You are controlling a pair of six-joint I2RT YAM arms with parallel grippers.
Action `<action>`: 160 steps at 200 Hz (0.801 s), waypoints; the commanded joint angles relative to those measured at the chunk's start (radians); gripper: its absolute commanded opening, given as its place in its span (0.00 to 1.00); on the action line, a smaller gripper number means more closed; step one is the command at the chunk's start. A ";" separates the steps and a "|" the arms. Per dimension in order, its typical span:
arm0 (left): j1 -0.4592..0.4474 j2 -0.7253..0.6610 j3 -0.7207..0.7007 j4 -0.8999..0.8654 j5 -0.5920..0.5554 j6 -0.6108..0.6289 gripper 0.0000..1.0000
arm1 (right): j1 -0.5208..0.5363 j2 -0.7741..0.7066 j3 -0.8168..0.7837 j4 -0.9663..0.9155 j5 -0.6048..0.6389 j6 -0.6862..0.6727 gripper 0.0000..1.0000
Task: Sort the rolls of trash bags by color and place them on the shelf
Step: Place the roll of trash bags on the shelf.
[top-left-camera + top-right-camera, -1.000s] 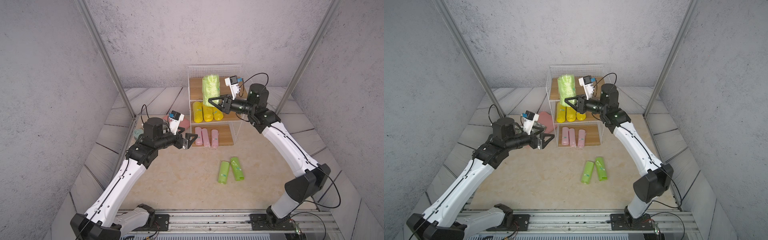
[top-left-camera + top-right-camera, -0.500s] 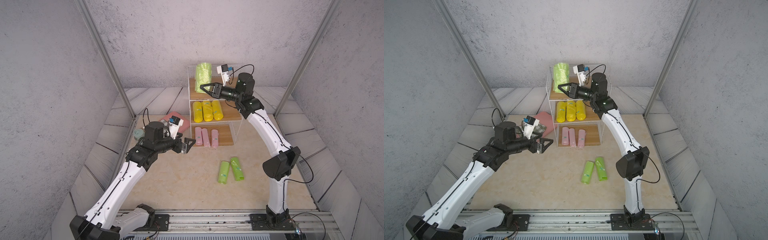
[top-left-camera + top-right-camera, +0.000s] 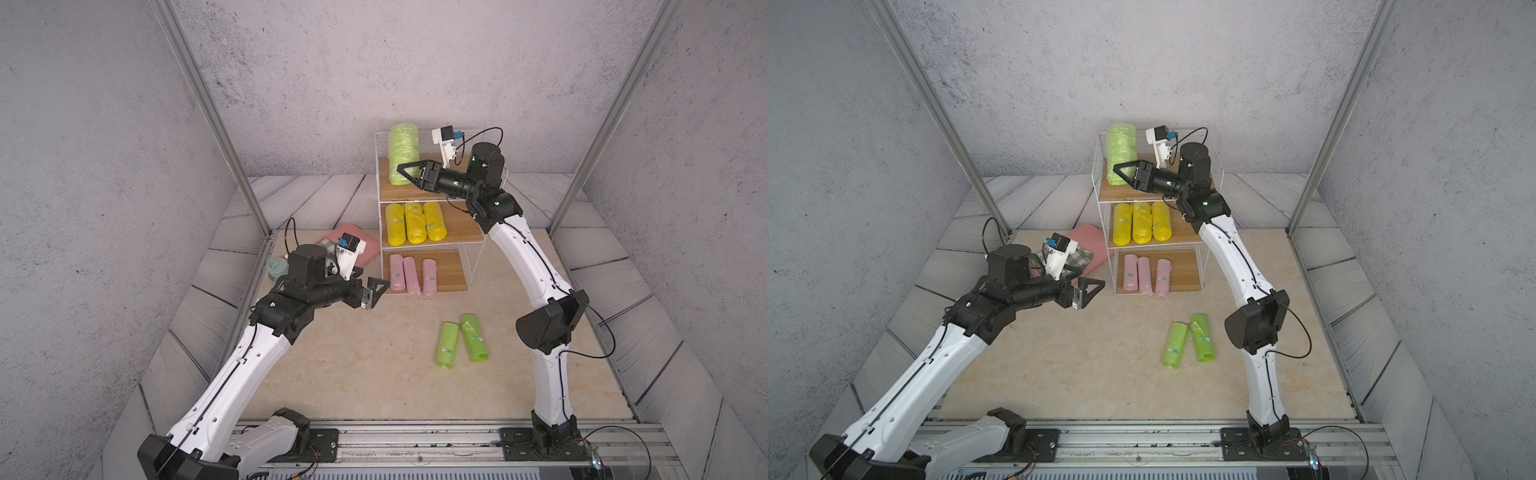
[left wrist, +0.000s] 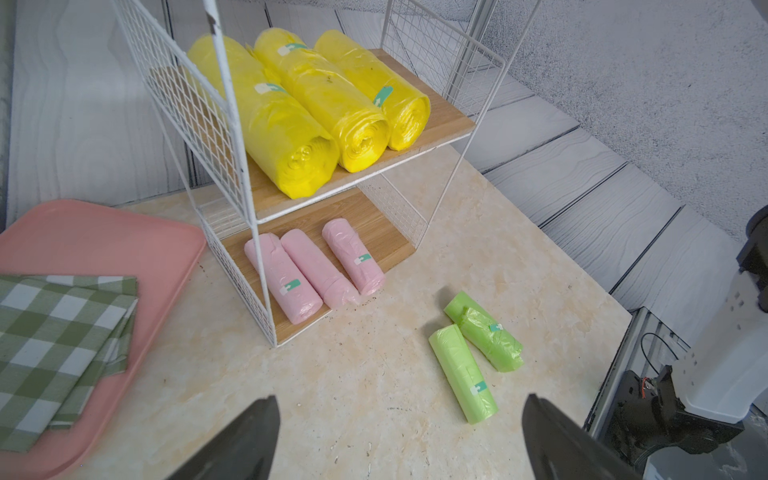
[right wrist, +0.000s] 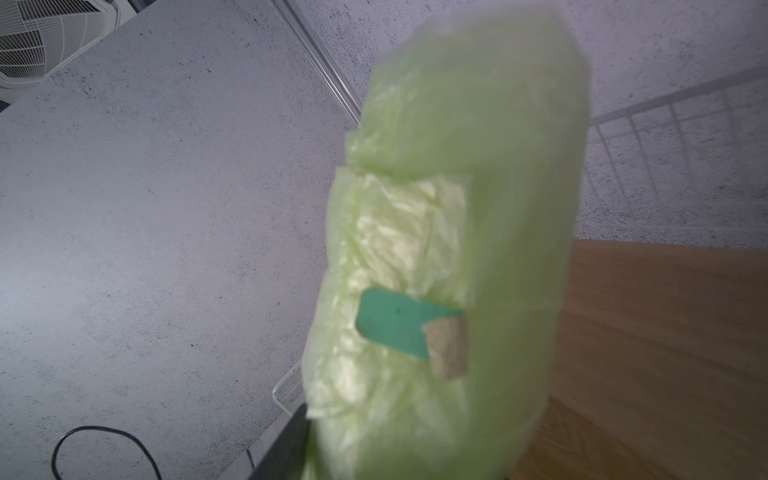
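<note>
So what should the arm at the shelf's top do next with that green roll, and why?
Probably open the right gripper fully and draw it straight back. The green roll appears to stand upright on the top board, so it looks placed; whether the jaws grip it cannot be told. Two more green rolls lie on the table.

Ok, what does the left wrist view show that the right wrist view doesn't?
Left wrist only: three yellow rolls on the middle board, three pink rolls on the bottom board, two green rolls on the table, and the pink tray with the checked cloth. Right wrist only: one green roll close up, its teal label, and the top board. Both: the white wire shelf.
</note>
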 commanded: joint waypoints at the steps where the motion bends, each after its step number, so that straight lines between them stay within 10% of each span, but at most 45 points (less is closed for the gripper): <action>1: 0.010 -0.012 -0.011 -0.005 -0.009 0.015 0.97 | 0.000 -0.002 -0.032 -0.032 0.023 -0.022 0.52; 160: 0.011 -0.003 -0.011 -0.003 -0.026 0.026 0.97 | 0.000 -0.166 -0.199 -0.080 0.146 -0.174 0.78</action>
